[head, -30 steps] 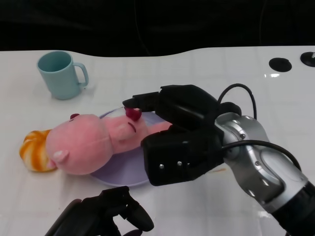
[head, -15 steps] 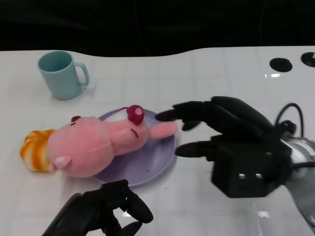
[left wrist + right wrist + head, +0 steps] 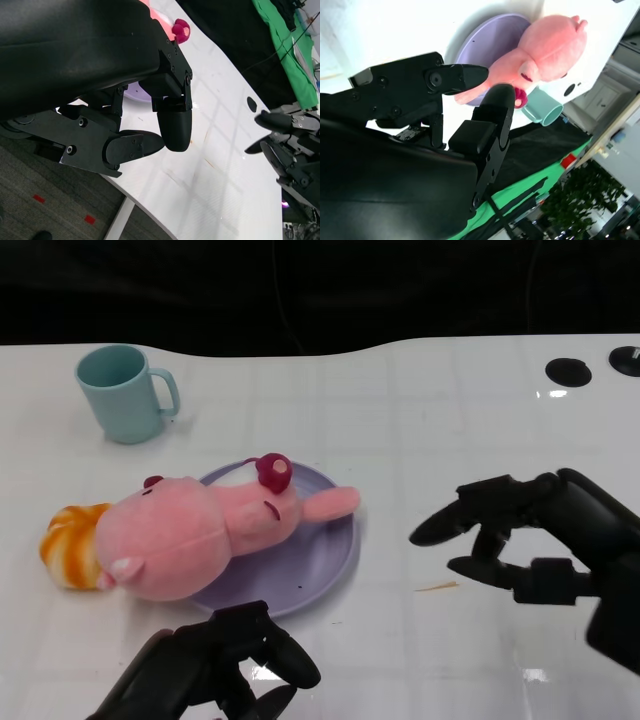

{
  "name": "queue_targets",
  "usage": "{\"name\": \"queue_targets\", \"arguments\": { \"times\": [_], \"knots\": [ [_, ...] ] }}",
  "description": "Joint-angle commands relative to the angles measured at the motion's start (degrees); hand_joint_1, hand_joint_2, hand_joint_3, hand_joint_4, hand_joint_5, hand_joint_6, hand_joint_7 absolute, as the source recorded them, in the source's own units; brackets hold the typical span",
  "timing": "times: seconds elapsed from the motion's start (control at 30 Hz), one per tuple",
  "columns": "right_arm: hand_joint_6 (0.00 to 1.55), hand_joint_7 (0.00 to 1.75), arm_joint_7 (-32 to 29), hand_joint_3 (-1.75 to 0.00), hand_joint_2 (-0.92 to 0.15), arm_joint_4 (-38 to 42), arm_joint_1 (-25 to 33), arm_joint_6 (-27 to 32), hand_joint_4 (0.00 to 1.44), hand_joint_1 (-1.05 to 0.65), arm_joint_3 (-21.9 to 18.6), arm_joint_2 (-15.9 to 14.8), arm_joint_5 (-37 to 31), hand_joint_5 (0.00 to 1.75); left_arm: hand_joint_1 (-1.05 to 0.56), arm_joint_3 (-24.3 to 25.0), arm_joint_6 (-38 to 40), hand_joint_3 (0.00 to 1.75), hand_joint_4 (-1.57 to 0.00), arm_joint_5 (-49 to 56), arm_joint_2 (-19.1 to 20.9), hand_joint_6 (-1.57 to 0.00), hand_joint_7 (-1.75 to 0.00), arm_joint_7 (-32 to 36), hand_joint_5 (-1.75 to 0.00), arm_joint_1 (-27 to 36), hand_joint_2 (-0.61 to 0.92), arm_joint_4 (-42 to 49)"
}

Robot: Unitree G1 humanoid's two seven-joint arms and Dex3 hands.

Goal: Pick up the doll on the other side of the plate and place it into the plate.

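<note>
- doll (image 3: 200, 535) — soft pink plush, matt, fuzzy nap
- plate (image 3: 310, 565) — smooth lilac, looks like plastic, faint sheen
- mug (image 3: 125, 392) — pale teal, smooth, semi-gloss glaze
- desk (image 3: 400, 410) — white, glossy — reflections show on it
- right hand (image 3: 545, 540) and left hand (image 3: 215, 675) — matt black hard plastic shells, fingers (image 3: 175, 125) smooth with small screws
</note>
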Motion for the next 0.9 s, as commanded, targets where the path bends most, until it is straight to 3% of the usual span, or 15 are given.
{"name": "queue_targets", "arguments": {
  "times": [0.03, 0.2, 0.37, 0.67, 0.9],
  "knots": [
    [0.72, 1.00, 1.05, -0.86, -0.61, -2.49, 2.40, 1.92, 0.68, -0.04, -1.89, -1.99, 2.07, 1.42, -0.18, 0.64, 0.36, 0.63, -0.60, 0.04, 0.72, -0.65, -1.12, 0.06, -1.55, -0.16, 0.81, -0.77],
    [0.73, 1.22, 2.43, -1.03, -0.53, -3.45, 3.74, 3.75, 0.74, 0.00, -1.83, -4.10, 1.70, 1.44, -0.18, 1.08, 0.06, 0.66, -0.60, -0.35, 0.85, -0.65, -1.12, -0.17, -1.54, 0.11, 0.79, -0.81],
    [0.75, 1.43, 3.03, -1.20, -0.46, -2.46, 4.03, 5.98, 0.82, 0.07, -0.17, -5.25, 0.26, 1.66, -0.19, 1.95, -0.51, 0.68, -0.61, -0.96, 1.13, -0.65, -1.12, -0.41, -1.54, 0.54, 0.78, -0.77],
    [0.77, 1.48, 3.08, -1.24, -0.44, -1.91, 2.81, 12.13, 0.86, 0.05, 2.83, -4.99, -2.25, 1.75, -0.21, 4.09, -0.20, 0.64, -0.60, -4.27, 1.12, -0.65, -1.21, -0.86, -1.58, 1.67, 0.81, -0.99],
    [0.75, 1.43, 7.44, -1.18, -0.48, 0.45, 1.08, 12.79, 0.77, 0.02, 3.34, -7.39, -0.45, 1.73, -0.22, 4.68, 0.52, 0.60, -0.61, -5.77, 0.96, -0.64, -1.23, -0.36, -1.59, 2.74, 0.82, -1.35]
  ]
}}
